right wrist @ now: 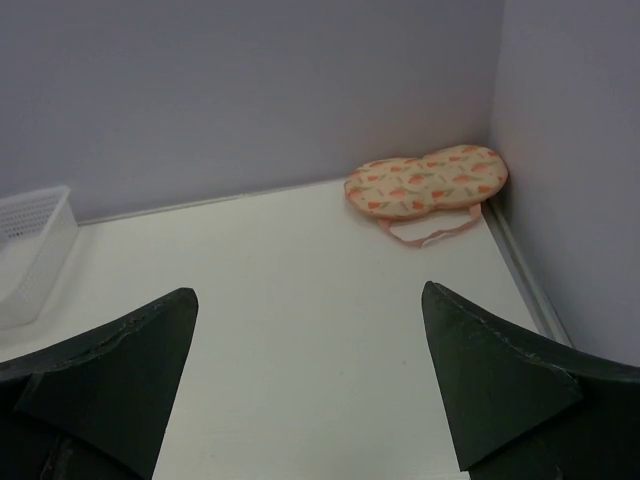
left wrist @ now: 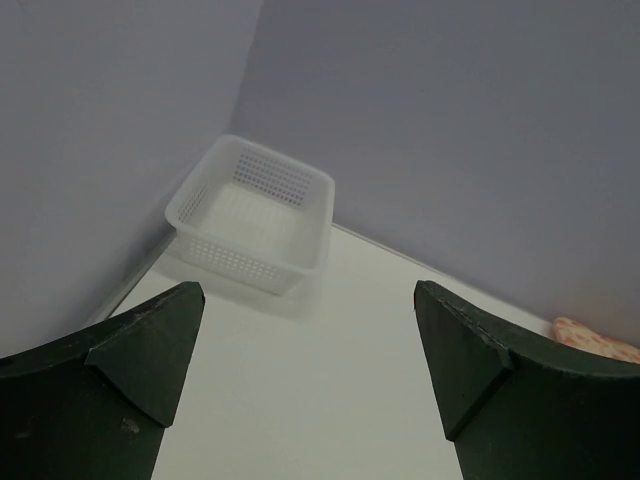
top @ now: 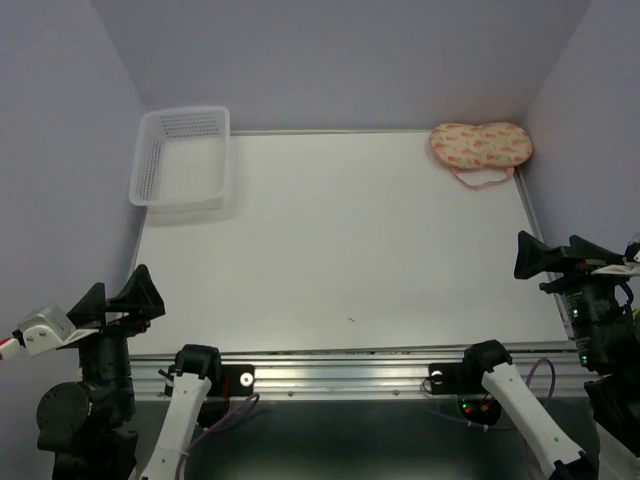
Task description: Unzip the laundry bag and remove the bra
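Bag lies closed on the desk, well right of the basket. Bra unseen, likely zipped inside. Your jaws, both released and empty, sit well short of the basket: nothing started.

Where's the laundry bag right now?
In the top view, the laundry bag lies in the far right corner of the table, opposite the white basket at far left.
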Robot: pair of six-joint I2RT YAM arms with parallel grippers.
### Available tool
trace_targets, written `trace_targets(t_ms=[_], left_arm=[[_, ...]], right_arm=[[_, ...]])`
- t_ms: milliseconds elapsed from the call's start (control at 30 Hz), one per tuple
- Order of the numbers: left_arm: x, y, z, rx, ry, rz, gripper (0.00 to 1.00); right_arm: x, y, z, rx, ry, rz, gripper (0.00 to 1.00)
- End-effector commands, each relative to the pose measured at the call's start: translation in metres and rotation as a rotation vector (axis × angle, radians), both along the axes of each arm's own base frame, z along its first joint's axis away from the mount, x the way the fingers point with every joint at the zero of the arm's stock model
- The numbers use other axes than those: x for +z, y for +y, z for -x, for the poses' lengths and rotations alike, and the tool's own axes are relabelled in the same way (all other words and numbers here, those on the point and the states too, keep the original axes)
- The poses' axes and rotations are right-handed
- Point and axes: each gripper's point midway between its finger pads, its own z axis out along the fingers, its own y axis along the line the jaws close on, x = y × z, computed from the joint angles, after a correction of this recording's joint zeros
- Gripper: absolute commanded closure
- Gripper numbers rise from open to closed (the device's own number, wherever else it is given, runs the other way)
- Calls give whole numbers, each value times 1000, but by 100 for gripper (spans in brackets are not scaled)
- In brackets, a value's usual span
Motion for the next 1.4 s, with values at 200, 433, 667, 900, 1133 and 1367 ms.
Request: trace_targets(t_ms=[200, 433, 667, 900, 1133, 1367], left_arm=[[-1, -9, -18, -38, 39, -3, 1], [-13, -14, -43, -45, 90, 2, 1], [-20, -11, -56, -14, 128, 12, 1], [-26, -22, -75, -64, 110, 35, 1], [-23, -30, -95, -98, 136, -10, 1], [-8, -23, -96, -59, 130, -33, 1]], right_arm=[[-12, 31, -24, 123, 68, -5, 0], [-54, 66, -77, 195, 225, -64, 0], [-112, 66, -183, -66, 421, -173, 0], [-200, 62, -294, -298, 635, 56, 0], [-261, 50, -406, -384, 706, 305, 0], [-314, 29, -469, -486, 732, 648, 0]])
